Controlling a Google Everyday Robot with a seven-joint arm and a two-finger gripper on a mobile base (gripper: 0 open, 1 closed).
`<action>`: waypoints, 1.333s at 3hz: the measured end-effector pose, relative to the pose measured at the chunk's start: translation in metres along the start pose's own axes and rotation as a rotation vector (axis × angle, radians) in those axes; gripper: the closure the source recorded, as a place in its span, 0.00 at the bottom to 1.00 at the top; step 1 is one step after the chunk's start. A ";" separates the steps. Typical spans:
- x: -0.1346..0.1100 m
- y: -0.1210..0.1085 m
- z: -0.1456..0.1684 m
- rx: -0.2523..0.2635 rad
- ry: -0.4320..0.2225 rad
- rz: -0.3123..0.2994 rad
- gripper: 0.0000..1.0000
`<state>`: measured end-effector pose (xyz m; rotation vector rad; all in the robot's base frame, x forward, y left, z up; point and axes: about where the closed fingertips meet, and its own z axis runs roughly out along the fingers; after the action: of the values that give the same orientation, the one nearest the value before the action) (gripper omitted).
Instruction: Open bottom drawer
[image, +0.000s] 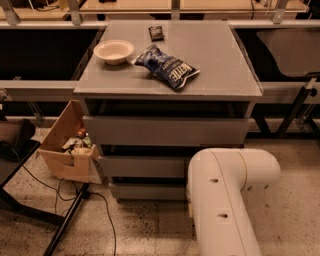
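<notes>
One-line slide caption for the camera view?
White robot arm low before plain grey bottom drawer, gripper mostly hidden behind the arm; white bowl and blue chip bag on the cabinet top.

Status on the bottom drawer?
Gripper mostly out of view, behind white arm. Bottom drawer looks shut, right end hidden by arm. Cardboard box on floor beside its left end.

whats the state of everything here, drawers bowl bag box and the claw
bottom drawer: shut
middle drawer: shut
top drawer: shut
bowl: upright, empty
chip bag: lying flat on the cabinet top
cardboard box: open, clutter inside, on the floor
white arm: low, in front of the drawers' right side
claw: mostly out of view, only a sliver of it shows past the arm
</notes>
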<state>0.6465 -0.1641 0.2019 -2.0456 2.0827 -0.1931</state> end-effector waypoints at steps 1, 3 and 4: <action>-0.006 0.002 0.017 -0.024 0.009 0.011 0.27; 0.022 0.022 0.020 -0.051 0.027 0.044 0.73; 0.022 0.020 0.012 -0.051 0.027 0.044 0.96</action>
<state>0.6297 -0.1845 0.1845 -2.0344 2.1682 -0.1638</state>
